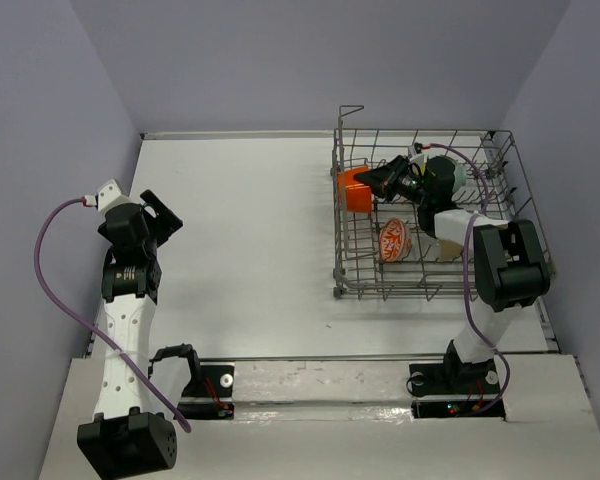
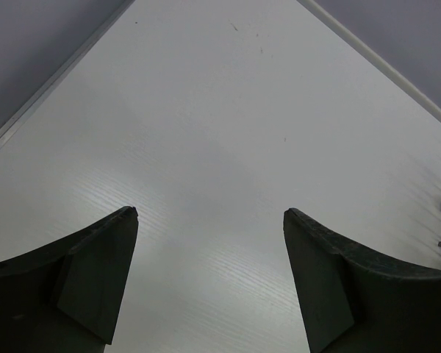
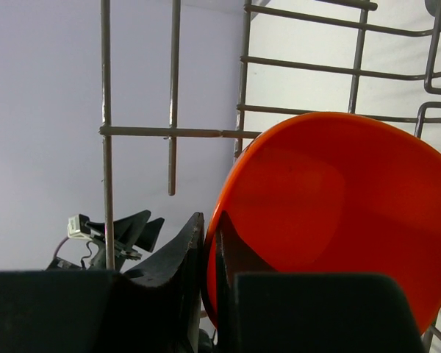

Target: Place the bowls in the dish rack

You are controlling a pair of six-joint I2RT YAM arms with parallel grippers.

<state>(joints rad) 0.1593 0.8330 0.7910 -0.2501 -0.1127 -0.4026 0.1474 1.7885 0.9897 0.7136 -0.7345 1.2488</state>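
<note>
At the left of the table (image 1: 250,230) the left gripper (image 2: 209,217) is held over the bare white surface, well apart from everything else. Its jaws are spread wide and nothing is held between them. Further right, toward the far right corner of the table, the dish rack (image 1: 352,282) is set, its open wire sides standing tall. Inside it, against the left-hand wall and toward the far end, the orange-red bowl (image 3: 338,213) is held up on its edge, its hollow turned toward the right wrist camera and the rack's wires seen just behind it. The right gripper (image 1: 377,180) is reached into the rack from the right. Its jaws are brought almost together, and the thin rim of the orange-red bowl is pinched between them. Nearer the arms, about the middle of the rack, the red-patterned bowl (image 1: 394,241) is stood on edge among the tines, apart from the gripper and from the orange-red bowl
</note>
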